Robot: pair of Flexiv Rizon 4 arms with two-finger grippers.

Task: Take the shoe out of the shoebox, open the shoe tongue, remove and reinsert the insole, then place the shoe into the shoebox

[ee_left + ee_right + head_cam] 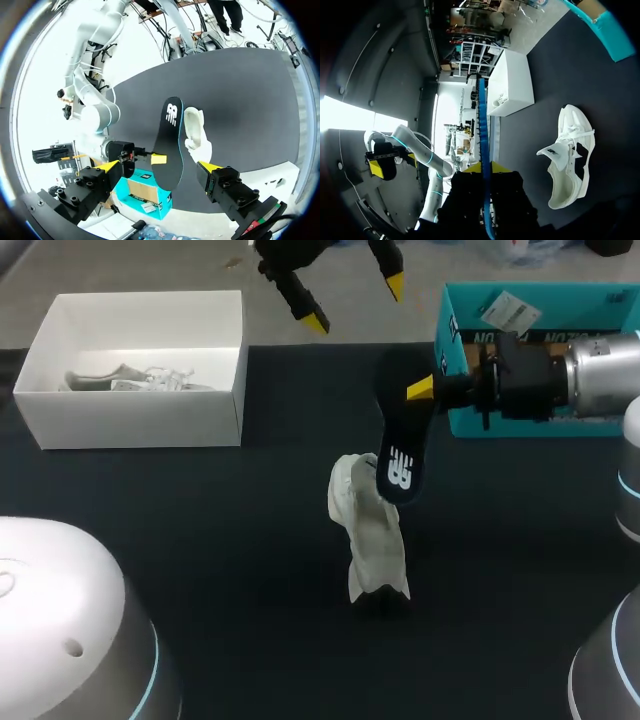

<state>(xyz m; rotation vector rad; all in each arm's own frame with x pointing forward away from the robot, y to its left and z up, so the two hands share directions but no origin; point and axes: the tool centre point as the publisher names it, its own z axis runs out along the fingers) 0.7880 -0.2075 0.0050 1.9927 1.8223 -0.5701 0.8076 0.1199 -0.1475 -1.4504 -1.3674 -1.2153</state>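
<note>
A white shoe (372, 540) lies on the dark table near the middle, its tongue pulled open (570, 160). Just above it hangs the black insole (400, 440), heel end down, with my right gripper (425, 390) shut on its upper edge. In the right wrist view the insole (482, 140) stands edge-on between the fingers of that gripper (485, 167). My left gripper (357, 303) is open, high over the table's far side. In its own view the left gripper (159, 167) looks down on the insole (170, 145) and the shoe (196, 131).
A white shoebox (130, 420) stands at the far left with a second white shoe (130, 380) inside. A teal box (540, 426) stands at the far right behind my right wrist. The bases of my arms fill both near corners.
</note>
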